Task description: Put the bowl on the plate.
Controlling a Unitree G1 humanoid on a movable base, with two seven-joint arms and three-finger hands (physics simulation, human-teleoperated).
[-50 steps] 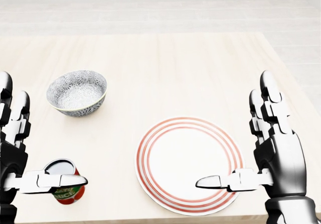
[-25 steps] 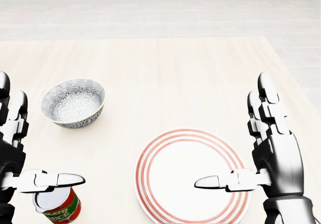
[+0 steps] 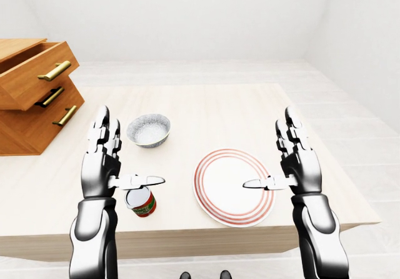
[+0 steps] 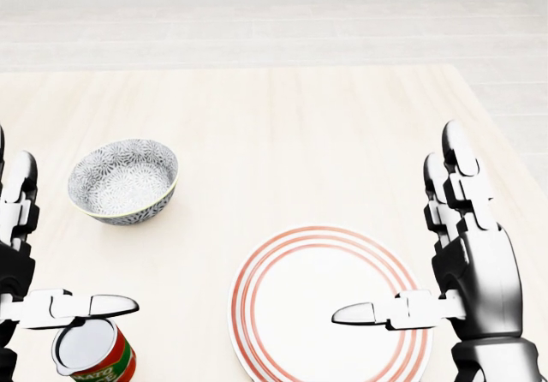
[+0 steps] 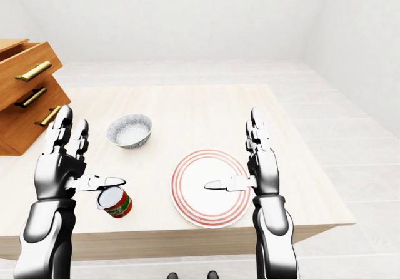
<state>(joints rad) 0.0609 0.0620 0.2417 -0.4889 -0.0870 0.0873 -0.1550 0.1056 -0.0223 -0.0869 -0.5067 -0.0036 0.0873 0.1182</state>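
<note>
bowl (image 4: 123,181) above open left hand (image 3: 103,163) | apart, untouched

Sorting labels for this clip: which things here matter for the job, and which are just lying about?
For the job:
bowl, empty, on the table
plate, bare
left hand, open
right hand, open

Lying about:
can, upright by the left hand
drawers, top one pulled out

We see a pale wooden table (image 3: 206,107) with a red-labelled can (image 3: 141,202) standing upright near its lower left edge in the left-eye view. At the table's left end sits a wooden drawer chest (image 3: 28,97) with brass handles, its top drawer (image 3: 39,71) pulled partly out.
</note>
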